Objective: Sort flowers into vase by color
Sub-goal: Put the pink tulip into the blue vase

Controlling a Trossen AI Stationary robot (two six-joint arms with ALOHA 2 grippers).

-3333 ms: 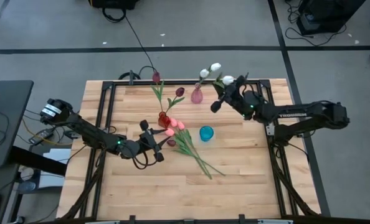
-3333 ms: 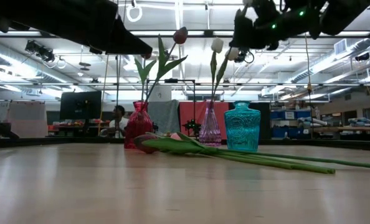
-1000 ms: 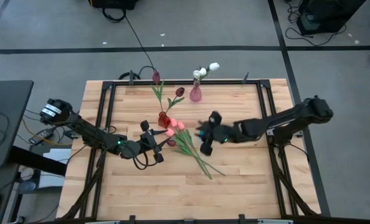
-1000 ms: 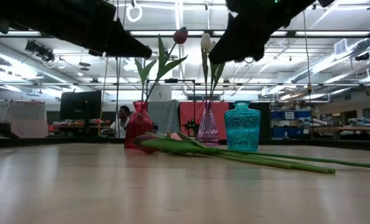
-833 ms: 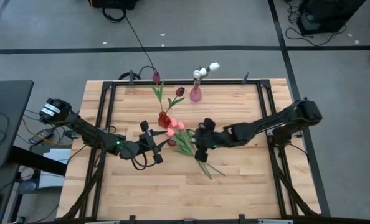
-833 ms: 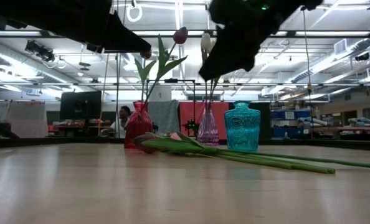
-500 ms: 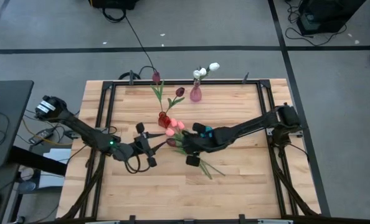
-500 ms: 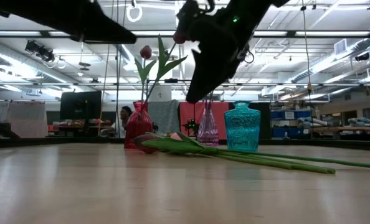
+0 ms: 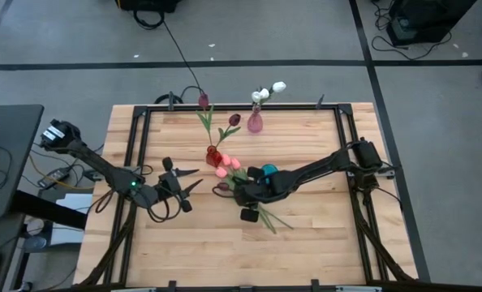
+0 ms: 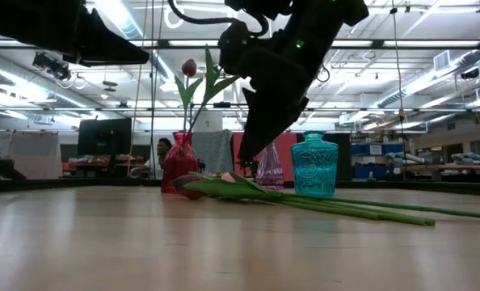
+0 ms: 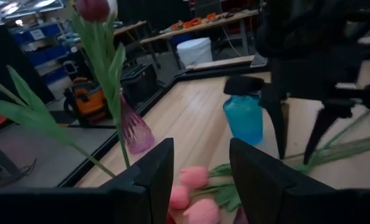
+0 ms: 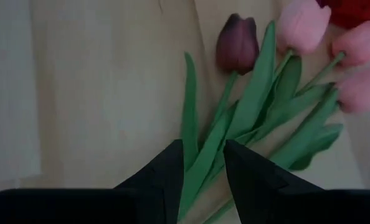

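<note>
High view: the right gripper (image 9: 234, 195) reaches to mid-table over the stems of the loose tulips (image 9: 243, 188), whose pink heads (image 9: 227, 167) lie just beyond its tips beside the red vase (image 9: 213, 154). The blue vase (image 9: 269, 171) sits just beside the right arm. The left gripper (image 9: 194, 178) waits well short of the bunch, fingers spread and empty. A pink vase (image 9: 256, 123) with white tulips (image 9: 270, 89) stands at the far edge.

Low view: the right gripper (image 10: 244, 162) hangs just above the lying tulips (image 10: 248, 191), in front of the pink vase (image 10: 269, 170).

Left wrist view: fingers (image 11: 157, 168) apart, pink heads (image 11: 194, 177) between and ahead of them; blue vase (image 11: 244, 117) farther on.

Right wrist view: fingers (image 12: 170, 171) slightly parted, gripping nothing; green leaves (image 12: 247, 118) lie right at the tips, with a maroon head (image 12: 237, 42) and pink heads (image 12: 303, 17) beyond.
</note>
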